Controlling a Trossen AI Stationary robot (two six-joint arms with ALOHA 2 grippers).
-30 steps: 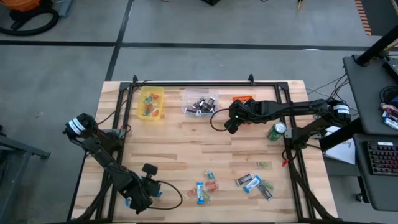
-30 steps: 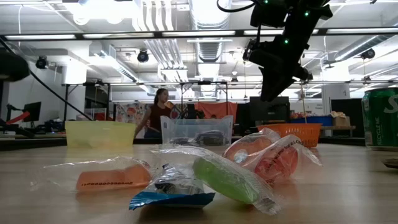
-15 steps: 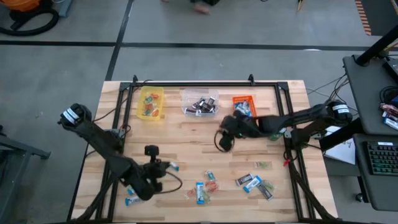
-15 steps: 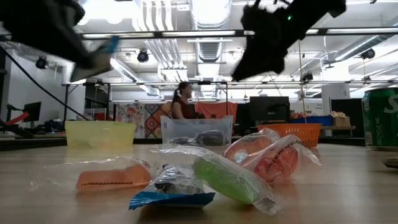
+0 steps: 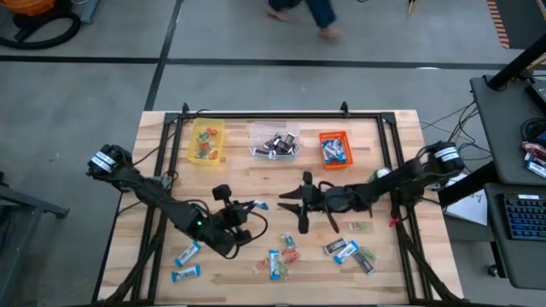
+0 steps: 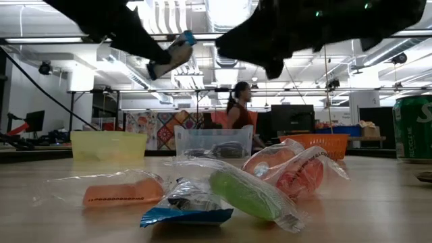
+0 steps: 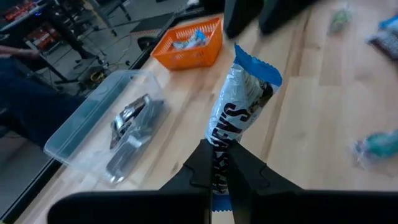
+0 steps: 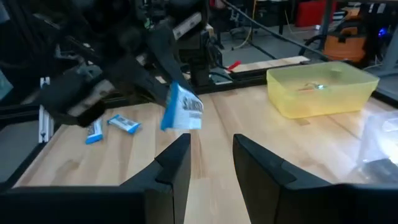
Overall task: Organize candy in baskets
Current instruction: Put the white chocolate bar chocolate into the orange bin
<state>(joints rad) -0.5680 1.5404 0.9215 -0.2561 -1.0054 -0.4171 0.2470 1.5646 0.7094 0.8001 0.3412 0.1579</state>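
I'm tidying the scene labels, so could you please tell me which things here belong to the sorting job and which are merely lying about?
Job: yellow plastic bin; clear plastic bin; orange plastic bin; blue-and-white wrapped bar clamped in the left pincer; loose wrapped sweets on the wood; right pincer, open.

Lying about: green can; person beyond the table.

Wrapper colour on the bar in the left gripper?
Blue and white bar; left wrist view.

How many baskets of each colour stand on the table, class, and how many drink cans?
Yellow basket: 1
Clear basket: 1
Orange basket: 1
Green can: 1
Total: 4
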